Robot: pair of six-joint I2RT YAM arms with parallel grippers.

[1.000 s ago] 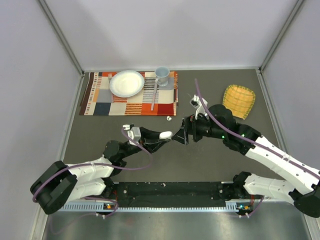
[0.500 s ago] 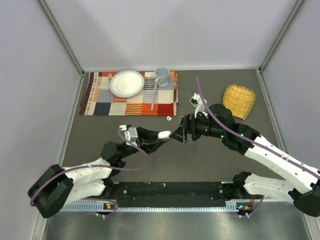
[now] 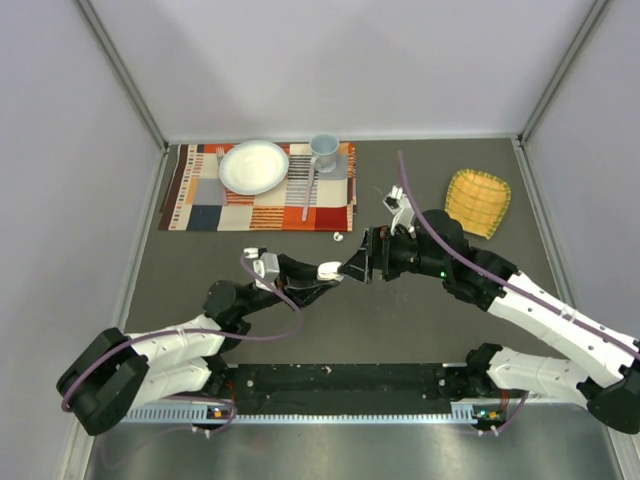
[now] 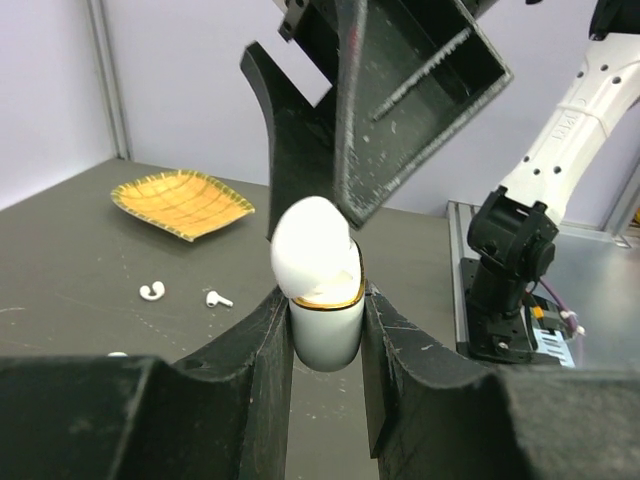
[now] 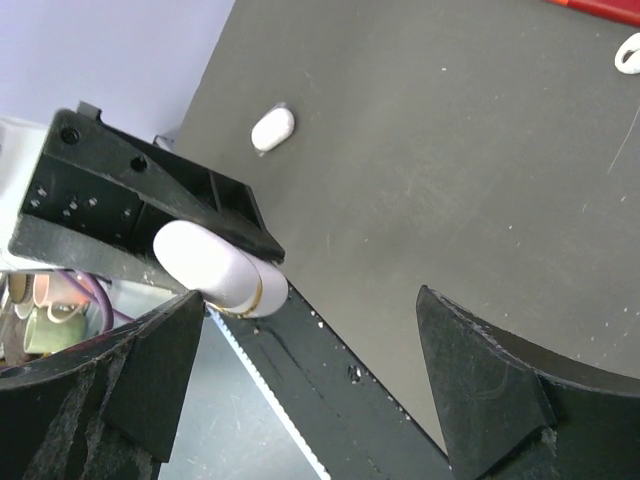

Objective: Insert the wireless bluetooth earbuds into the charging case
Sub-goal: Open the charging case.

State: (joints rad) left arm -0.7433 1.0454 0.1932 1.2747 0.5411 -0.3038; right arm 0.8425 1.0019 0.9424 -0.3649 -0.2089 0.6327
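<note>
The white charging case (image 4: pixel 322 325) stands upright in my left gripper (image 4: pixel 325 310), which is shut on its lower half. Its lid (image 4: pixel 310 250) is tipped slightly ajar above a gold rim. From above, the case (image 3: pixel 330 270) hangs over the middle of the table. My right gripper (image 3: pixel 357 263) is open right beside it, and one of its fingers (image 4: pixel 370 130) reaches over the lid. In the right wrist view the case (image 5: pixel 215 265) lies by the left finger (image 5: pixel 150 370) of that gripper (image 5: pixel 310 300). Two earbuds (image 4: pixel 153 291) (image 4: pixel 217 298) lie on the table beyond.
A striped placemat (image 3: pixel 200 200) at the back left carries a white plate (image 3: pixel 253 166), a cup (image 3: pixel 323 150) and a spoon. A yellow woven dish (image 3: pixel 477 200) sits back right. One earbud (image 3: pixel 338 238) lies just off the placemat's corner. A small white piece (image 5: pixel 272 128) lies on the table.
My right gripper has barely moved and is still close to the case's lid. The left gripper has kept its hold and barely shifted.
</note>
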